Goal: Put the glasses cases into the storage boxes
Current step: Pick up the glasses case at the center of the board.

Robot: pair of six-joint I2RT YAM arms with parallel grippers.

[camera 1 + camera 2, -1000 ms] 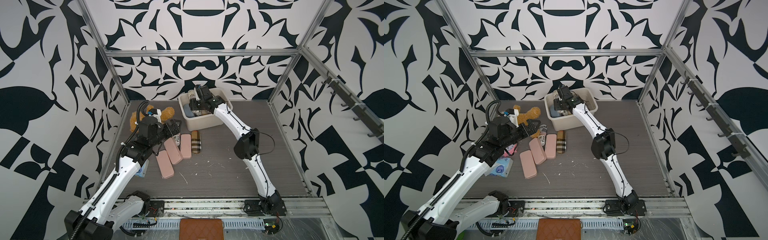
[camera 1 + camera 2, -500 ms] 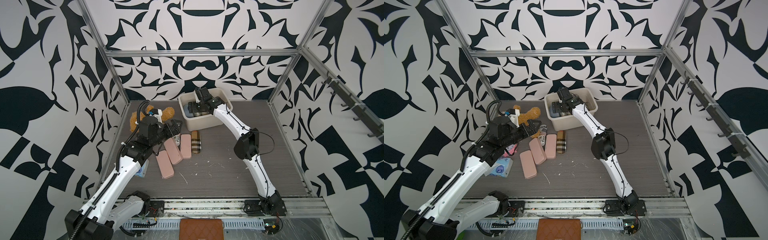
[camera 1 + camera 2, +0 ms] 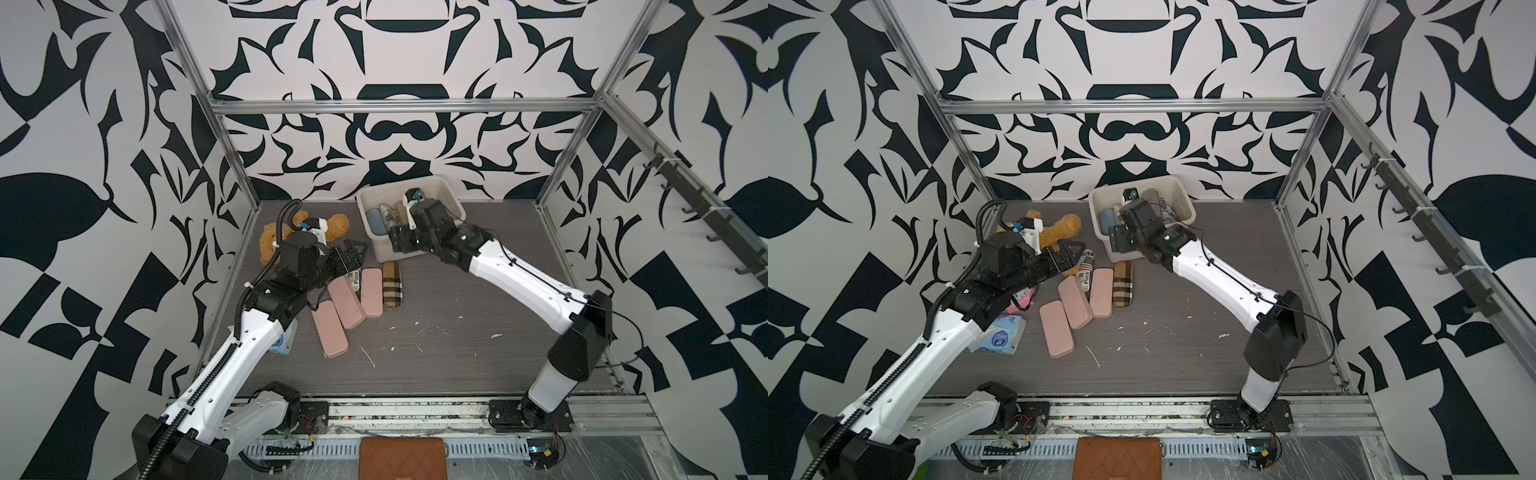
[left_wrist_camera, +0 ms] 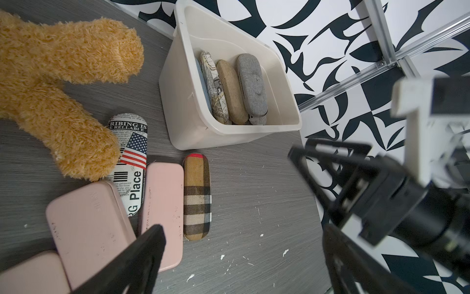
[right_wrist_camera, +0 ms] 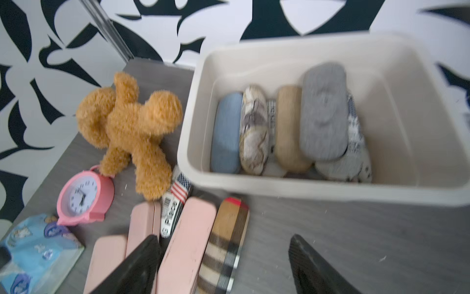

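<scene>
This is a robotics lab cell, not a lived-in room. The grey wood-grain tabletop (image 3: 478, 353) is boxed in by an aluminium frame (image 3: 399, 106), which holds panels (image 3: 399, 45) printed in a bold black-and-white pattern on the far, left and right sides. Two white-and-black robot arms, the left arm (image 3: 249, 349) and the right arm (image 3: 519, 274), are bolted to a metal rail (image 3: 415, 409) along the near edge, with bare cables (image 3: 286, 448) beside the mounts. Household oddments lie on the scuffed surface — glasses cases (image 3: 347, 303) and a plush bear (image 3: 336, 224).
</scene>
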